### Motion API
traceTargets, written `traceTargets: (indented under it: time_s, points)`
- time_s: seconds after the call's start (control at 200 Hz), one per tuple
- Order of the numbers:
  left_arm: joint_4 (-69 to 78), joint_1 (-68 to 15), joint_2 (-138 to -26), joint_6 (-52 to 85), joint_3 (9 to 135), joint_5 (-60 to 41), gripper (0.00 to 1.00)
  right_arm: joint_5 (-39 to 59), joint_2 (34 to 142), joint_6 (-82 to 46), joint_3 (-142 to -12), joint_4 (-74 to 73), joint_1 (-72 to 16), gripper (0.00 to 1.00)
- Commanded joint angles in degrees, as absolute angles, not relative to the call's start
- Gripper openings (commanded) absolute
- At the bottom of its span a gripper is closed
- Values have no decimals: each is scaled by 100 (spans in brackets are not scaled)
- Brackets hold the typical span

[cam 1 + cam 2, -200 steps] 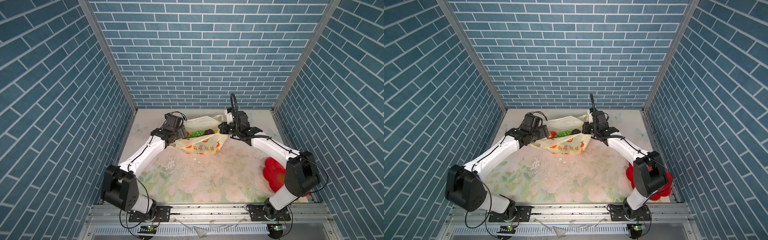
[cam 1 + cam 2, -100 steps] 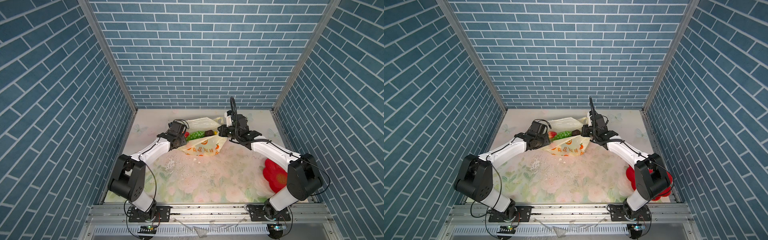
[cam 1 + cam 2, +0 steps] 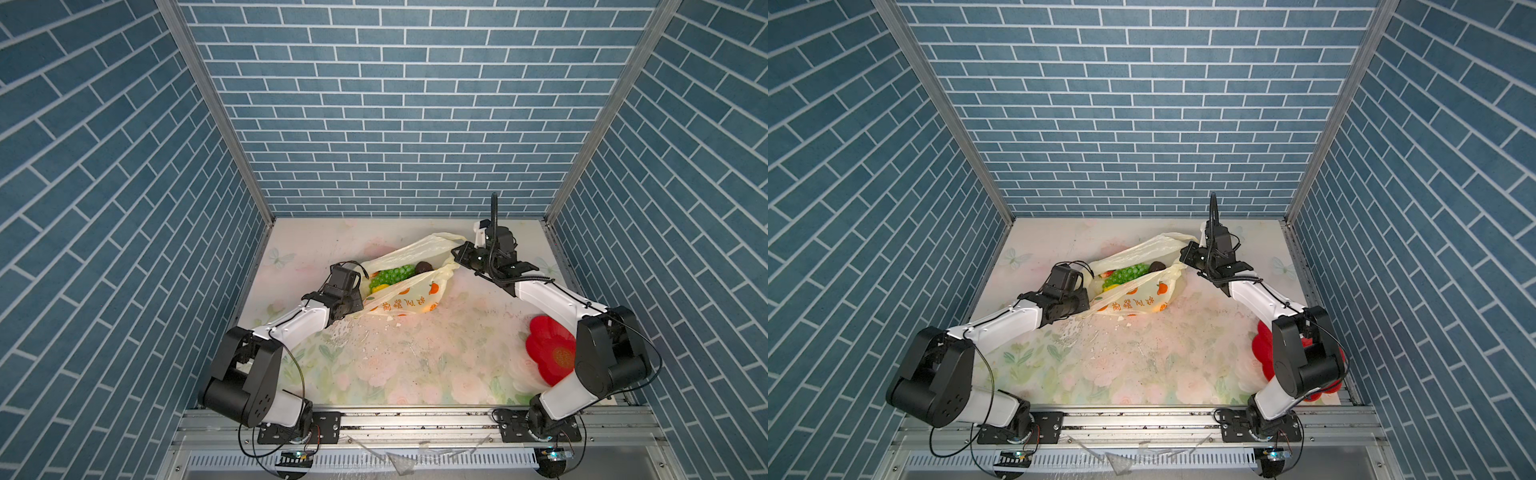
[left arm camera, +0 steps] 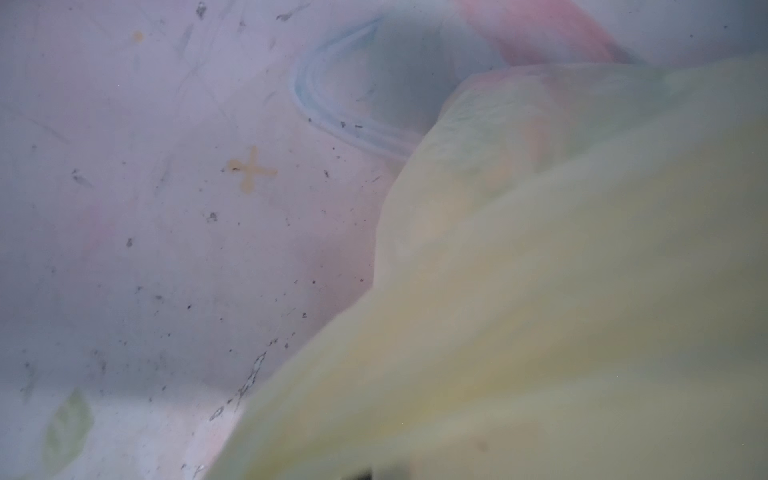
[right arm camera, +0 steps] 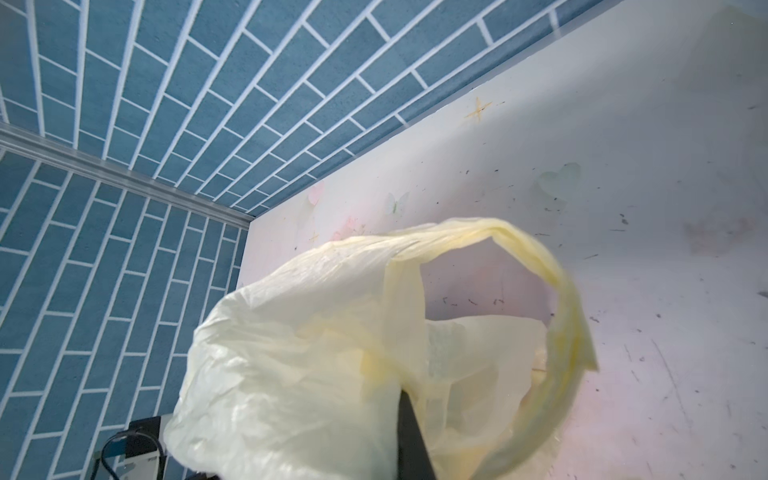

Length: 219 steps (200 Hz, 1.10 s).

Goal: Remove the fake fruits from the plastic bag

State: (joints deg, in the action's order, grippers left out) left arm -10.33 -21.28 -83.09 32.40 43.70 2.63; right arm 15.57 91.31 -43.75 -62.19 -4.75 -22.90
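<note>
My left hand (image 3: 358, 301), clenched, meets the left corner of the plastic bag (image 3: 409, 301); a pinch I cannot confirm. The bag lies on the table (image 3: 415, 365), mouth agape, green grape bunch (image 3: 392, 275) and dark brown fruit (image 3: 424, 267) inside. My right hand (image 3: 458, 252) grips the bag's right handle.

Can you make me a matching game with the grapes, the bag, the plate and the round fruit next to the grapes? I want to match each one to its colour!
Things:
1. grapes
2. bag
3. plate
4. round fruit

Colours:
A. red
B. dark brown
C. green
D. pale yellow

Right pairs: 1-C, 2-D, 3-A, 4-B.
</note>
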Motion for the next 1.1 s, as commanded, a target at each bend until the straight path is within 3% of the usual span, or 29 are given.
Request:
traceTargets:
  time_s: [0.0, 0.135, 0.225, 0.29, 0.375, 0.505, 0.555, 0.7, 1.09]
  points:
    - [-822, -2313, -8270, 2811, 4568, 166, 0, 1613, 9281, -4510, -6366, -516, -2337, 1]
    - [-889, -2600, -8389, 2480, 4788, 106, 0, 1578, 9490, -4222, -6730, 3, -2363, 6]
    - [-981, -2782, -8488, 2322, 4936, 91, 0, 1388, 9548, -3903, -7015, 494, -2421, 35]
    - [-993, -2909, -8508, 2257, 4968, 130, 0, 1087, 9448, -3684, -7123, 814, -2467, 50]
    - [-993, -3014, -8512, 2250, 4966, 154, 0, 549, 9213, -3375, -7233, 1323, -2548, 61]
    - [-1004, -3107, -8520, 2250, 4943, 157, 1, -1116, 9003, -2949, -7617, 2473, -2990, 73]
    - [-1011, -3143, -8523, 2250, 4939, 152, 2, -1796, 9017, -2942, -7776, 2908, -3208, 84]
    - [-921, -3236, -8439, 2285, 4823, 123, 3, -2805, 9262, -3100, -8065, 3492, -3834, 87]
    - [-711, -3655, -8153, 2405, 4616, 500, 3, -2852, 10644, -3269, -8835, 3681, -4000, 88]
